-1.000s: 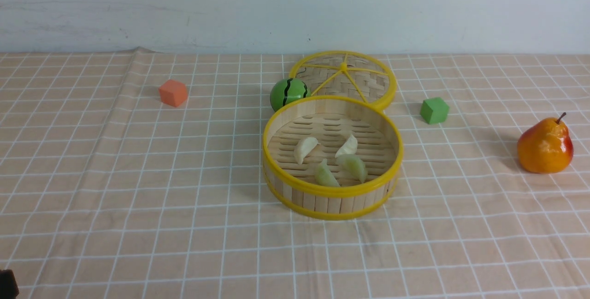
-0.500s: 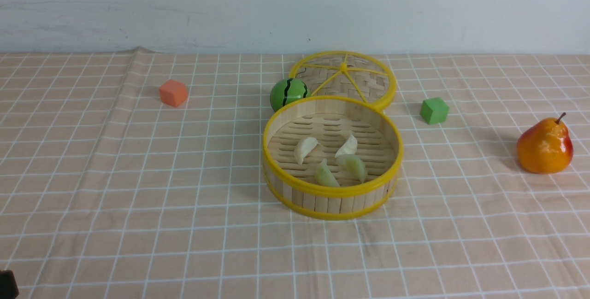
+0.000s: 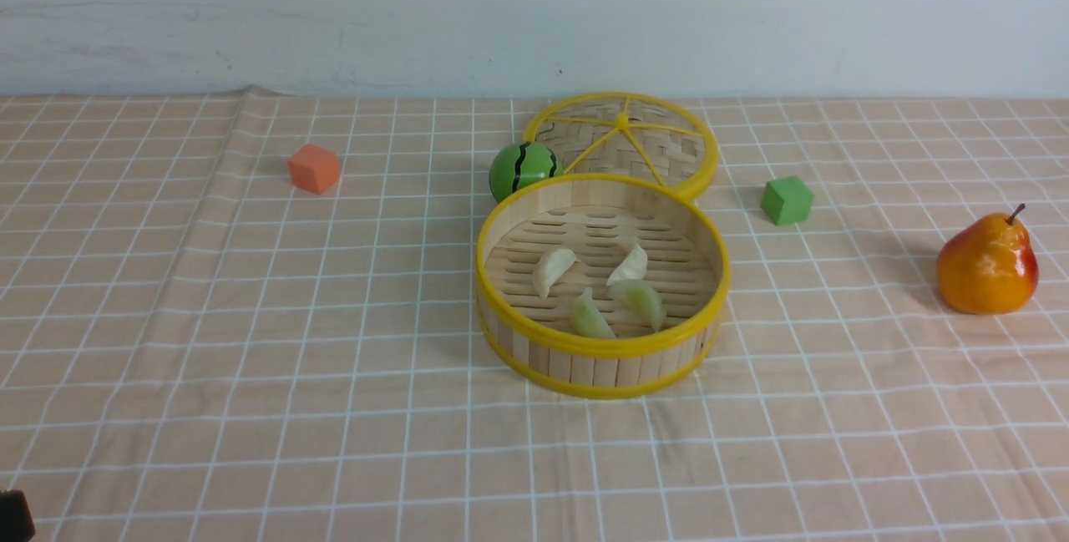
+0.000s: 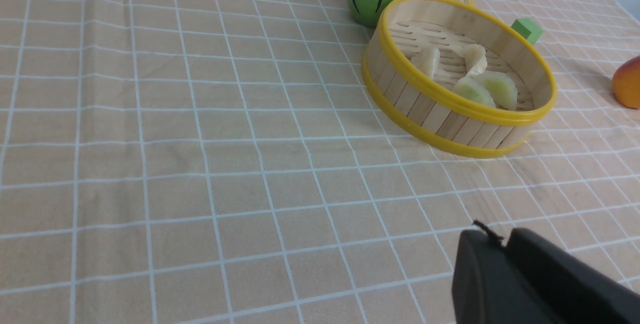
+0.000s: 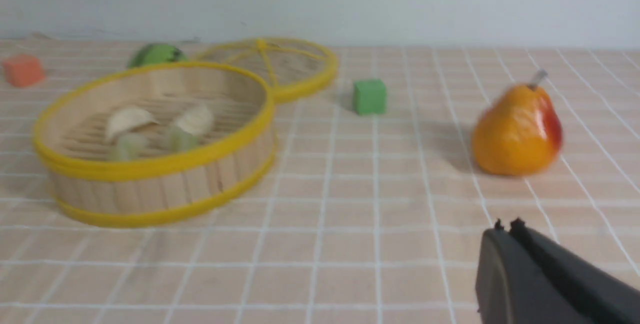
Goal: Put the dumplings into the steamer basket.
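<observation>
Steamer basket (image 3: 603, 357), round, upright, open top, standing near the middle of the table. All four dumplings (image 3: 595, 290) lie on its slatted floor. The two cream-white ones sit farther back: the left one (image 3: 553, 269) has its long axis running from near-left to far-right, and the right one (image 3: 629, 265) slants the same way, its tip toward the far right. The two pale green ones lie nearer: the left (image 3: 590, 316) runs roughly near to far, the right (image 3: 641, 302) from far-left to near-right, and the two are just beside each other.

Woven lid (image 3: 625, 141) lies flat, touching the basket's far rim; watermelon ball (image 3: 523, 167) just beside both, to the left. Orange cube (image 3: 315, 168) far left, green cube (image 3: 787, 200) right, pear (image 3: 988, 262) far right, all well apart.

Surface: beige tablecloth (image 3: 250, 358) with a white grid, one crease on the left. A pale wall (image 3: 534, 16) stands behind.

Left gripper (image 4: 505, 249) and right gripper (image 5: 505, 234): fingers pressed together, holding nothing, each high over bare cloth near the robot.
</observation>
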